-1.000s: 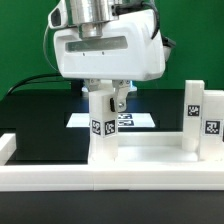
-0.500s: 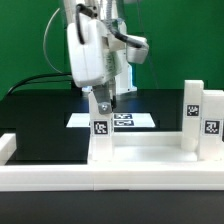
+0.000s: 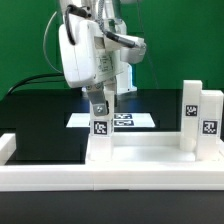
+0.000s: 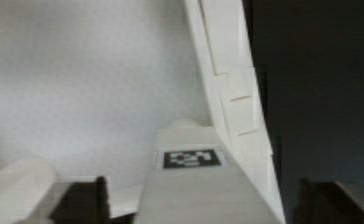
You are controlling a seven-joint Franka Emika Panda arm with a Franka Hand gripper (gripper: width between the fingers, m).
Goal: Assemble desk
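Observation:
The white desk tabletop [image 3: 150, 152] lies against the barrier wall. One square leg post [image 3: 100, 140] with a tag stands upright at its corner on the exterior view's left. Two more tagged legs [image 3: 192, 115] [image 3: 211, 125] stand at the right end. My gripper [image 3: 101, 103] is turned side-on and reaches down over the top of the left post. In the wrist view the post [image 4: 197, 185] runs between my dark fingers [image 4: 81, 205], with a thin gap on each side. My gripper [image 4: 205, 208] looks open around it. The tabletop's floor [image 4: 72, 90] and rim [image 4: 232, 80] show beyond.
The long white barrier wall [image 3: 60, 182] runs along the front, with a side arm [image 3: 6, 146] on the exterior view's left. The marker board [image 3: 135, 120] lies on the black table behind the post. A green backdrop stands behind.
My wrist has turned partway round over the post, from facing the camera to side-on. The post has turned with it, and the other legs stay where they were.

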